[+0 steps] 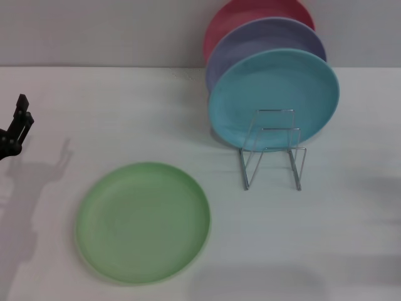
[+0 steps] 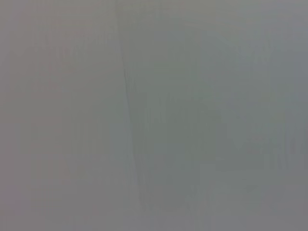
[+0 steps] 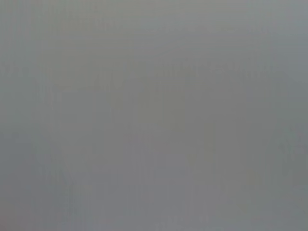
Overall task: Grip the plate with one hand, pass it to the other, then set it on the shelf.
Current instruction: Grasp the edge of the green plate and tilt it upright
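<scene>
The light green plate (image 1: 143, 221) lies flat on the white table at the front left. The silver wire shelf (image 1: 272, 150) stands to its right and farther back, with its front loops bare. My left gripper (image 1: 17, 125) shows as a black shape at the far left edge, above the table and apart from the plate. My right gripper is out of view. Both wrist views show only a plain grey surface.
A teal-blue plate (image 1: 274, 96), a lavender plate (image 1: 266, 47) and a pink plate (image 1: 250, 19) stand upright one behind the other in the back of the shelf. The white table (image 1: 125, 106) stretches around them to a grey wall behind.
</scene>
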Controlling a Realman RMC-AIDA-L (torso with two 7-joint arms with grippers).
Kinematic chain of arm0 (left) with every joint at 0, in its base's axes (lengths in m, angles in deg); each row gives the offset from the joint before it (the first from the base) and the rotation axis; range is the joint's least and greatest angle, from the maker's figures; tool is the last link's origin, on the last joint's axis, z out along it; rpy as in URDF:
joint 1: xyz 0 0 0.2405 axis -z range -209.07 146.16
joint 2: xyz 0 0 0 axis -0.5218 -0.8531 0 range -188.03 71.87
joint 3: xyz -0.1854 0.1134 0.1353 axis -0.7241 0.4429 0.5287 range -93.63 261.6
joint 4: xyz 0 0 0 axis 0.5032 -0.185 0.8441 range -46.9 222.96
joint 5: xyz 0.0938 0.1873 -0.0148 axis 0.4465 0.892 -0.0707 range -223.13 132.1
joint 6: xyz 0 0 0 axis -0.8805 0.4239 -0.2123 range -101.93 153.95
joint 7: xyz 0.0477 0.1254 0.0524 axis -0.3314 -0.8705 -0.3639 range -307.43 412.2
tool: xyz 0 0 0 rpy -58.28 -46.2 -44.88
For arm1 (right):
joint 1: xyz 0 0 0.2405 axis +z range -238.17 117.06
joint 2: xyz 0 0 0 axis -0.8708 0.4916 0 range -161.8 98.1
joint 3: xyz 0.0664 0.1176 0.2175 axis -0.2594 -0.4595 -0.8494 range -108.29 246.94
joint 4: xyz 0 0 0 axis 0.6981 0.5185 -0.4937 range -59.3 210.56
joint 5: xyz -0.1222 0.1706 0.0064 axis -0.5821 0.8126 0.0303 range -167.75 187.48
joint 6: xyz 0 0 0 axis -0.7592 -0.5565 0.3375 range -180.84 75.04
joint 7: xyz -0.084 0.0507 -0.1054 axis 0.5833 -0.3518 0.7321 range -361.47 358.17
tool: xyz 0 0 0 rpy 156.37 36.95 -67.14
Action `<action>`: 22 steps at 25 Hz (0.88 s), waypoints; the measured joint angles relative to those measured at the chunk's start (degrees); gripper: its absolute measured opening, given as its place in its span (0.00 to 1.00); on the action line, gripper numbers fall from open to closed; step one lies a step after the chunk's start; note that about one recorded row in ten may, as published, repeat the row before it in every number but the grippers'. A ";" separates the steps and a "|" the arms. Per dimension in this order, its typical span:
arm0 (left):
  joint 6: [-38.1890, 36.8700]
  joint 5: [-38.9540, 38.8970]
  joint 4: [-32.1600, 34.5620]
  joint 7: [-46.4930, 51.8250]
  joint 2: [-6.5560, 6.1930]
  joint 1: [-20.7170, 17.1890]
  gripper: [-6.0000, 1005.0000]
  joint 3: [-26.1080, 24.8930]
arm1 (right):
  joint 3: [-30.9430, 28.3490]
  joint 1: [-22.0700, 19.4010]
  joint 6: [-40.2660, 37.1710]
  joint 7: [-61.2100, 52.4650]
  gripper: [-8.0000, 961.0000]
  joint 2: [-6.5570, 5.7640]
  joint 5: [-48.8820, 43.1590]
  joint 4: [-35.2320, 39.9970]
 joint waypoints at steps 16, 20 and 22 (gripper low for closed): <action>102.11 2.11 -74.99 -5.12 -3.05 -11.76 0.78 -7.84 | 1.50 0.04 0.40 -1.36 0.83 0.00 0.01 0.03; 121.77 0.01 -79.51 -7.86 -0.51 -6.83 0.78 -13.11 | 1.62 0.10 0.34 -1.58 0.83 -0.01 0.01 0.03; 129.29 -3.09 -79.66 -8.69 -0.51 -4.15 0.78 -15.25 | 1.92 0.11 0.33 -1.59 0.83 0.00 0.01 0.03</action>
